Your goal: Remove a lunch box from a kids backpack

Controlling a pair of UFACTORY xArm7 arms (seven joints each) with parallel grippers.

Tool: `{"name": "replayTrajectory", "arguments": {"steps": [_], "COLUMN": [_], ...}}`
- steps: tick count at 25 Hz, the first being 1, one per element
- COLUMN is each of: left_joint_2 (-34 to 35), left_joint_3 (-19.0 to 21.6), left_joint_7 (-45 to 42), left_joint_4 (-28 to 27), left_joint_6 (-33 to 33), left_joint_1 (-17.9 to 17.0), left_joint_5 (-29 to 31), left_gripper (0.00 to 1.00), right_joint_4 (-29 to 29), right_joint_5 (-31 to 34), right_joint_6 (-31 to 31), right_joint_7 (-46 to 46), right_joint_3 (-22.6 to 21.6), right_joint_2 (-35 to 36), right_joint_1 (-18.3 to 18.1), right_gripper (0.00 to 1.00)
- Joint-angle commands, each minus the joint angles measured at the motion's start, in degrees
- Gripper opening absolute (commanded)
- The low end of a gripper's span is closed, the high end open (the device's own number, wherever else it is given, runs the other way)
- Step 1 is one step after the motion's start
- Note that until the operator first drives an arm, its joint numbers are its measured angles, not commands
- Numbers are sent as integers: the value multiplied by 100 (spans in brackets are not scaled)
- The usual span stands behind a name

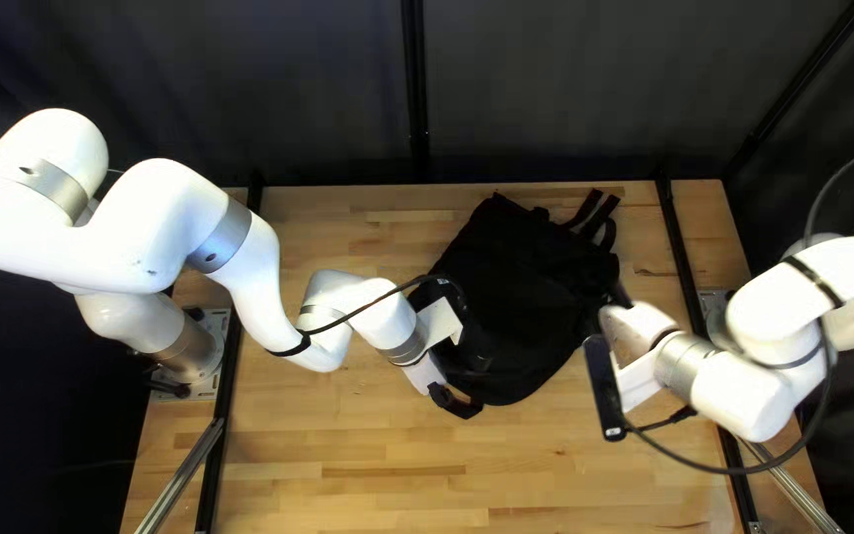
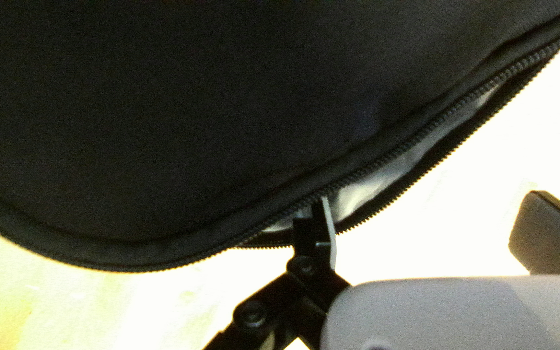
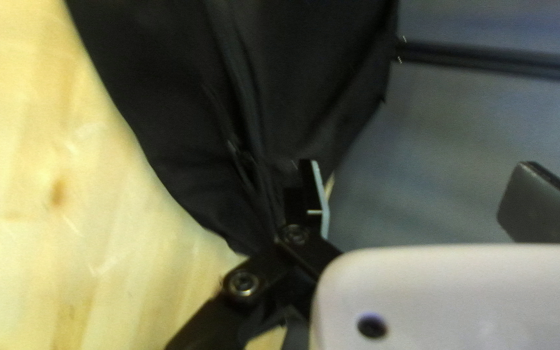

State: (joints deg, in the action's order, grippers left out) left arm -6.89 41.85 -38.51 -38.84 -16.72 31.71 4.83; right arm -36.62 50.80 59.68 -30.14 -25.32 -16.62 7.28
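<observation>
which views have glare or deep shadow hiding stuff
Left wrist view: glare bleaches much of the light wooden table nearly white; right wrist view: milder pale glare streaks, grain still visible; top left view: the black fabric backpack is so dark that its folds barely show.

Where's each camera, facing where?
Top left view: above near edge, slanting down at wooden table, black cloth backpack; white left arm and right arm show.
Left wrist view: on that wrist, along open black left gripper, at backpack's unzipped edge.
Right wrist view: on that wrist, along open black right gripper, at backpack and dark curtain.
All share backpack and table.
</observation>
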Motion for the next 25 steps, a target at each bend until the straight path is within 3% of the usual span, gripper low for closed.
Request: {"name": "replayTrajectory", "arguments": {"steps": [1, 12, 13, 14, 15, 16, 25], "left_joint_2": [62, 143, 148, 154, 161, 168, 176], "left_joint_3": [-27, -114, -120, -118, -113, -109, -111], "left_joint_7": [-138, -490, -513, -521, -522, -522, -526], "left_joint_4": [129, 276, 282, 284, 285, 286, 290], "left_joint_6": [121, 248, 255, 254, 251, 247, 256], "left_joint_1": [-43, -147, -154, -156, -157, -157, -158], "left_joint_5": [73, 326, 340, 340, 331, 325, 325], "left_gripper": [100, 100, 100, 100, 100, 100, 100], "right_joint_4": [-154, 170, 181, 165, 137, 122, -4], "right_joint_5": [692, 1080, 1141, 1175, 1202, 1209, 1006], "right_joint_6": [-579, -1132, -1184, -1219, -1246, -1258, -1332], "right_joint_7": [-540, -1133, -1167, -1153, -1112, -1079, -247], "right_joint_3": [35, 55, 85, 116, 145, 159, 387], "right_joint_2": [722, 877, 915, 948, 968, 972, 686], "right_joint_1": [-179, -221, -253, -283, -311, -322, -424], "right_gripper": [100, 100, 97, 92, 61, 0, 0]}}
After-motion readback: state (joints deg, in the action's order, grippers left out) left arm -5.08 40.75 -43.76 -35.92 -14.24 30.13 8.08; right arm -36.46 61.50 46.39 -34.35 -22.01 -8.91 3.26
